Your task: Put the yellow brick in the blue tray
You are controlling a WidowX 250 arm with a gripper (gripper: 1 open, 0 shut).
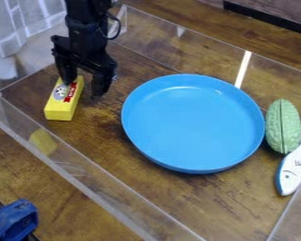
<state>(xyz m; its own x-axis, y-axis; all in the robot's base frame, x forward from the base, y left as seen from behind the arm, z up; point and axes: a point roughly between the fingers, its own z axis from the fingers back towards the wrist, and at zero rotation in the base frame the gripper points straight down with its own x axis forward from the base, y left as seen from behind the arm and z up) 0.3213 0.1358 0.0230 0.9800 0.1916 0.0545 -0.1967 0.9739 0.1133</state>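
The yellow brick (64,100), with a red-and-white round label on top, lies flat on the wooden table at the left. My black gripper (86,85) points straight down just right of the brick's far end, low over the table. Its jaws stand open and hold nothing. The left finger (68,73) is right against the brick's far end; I cannot tell whether they touch. The blue tray (194,122), a large round shallow dish, sits empty to the right of the gripper, about a finger's width from it.
A green oval object (282,125) and a white object (293,168) lie right of the tray. A dark blue plastic object (11,221) shows at the bottom left corner. A clear plastic wall (78,174) runs along the table's near-left side.
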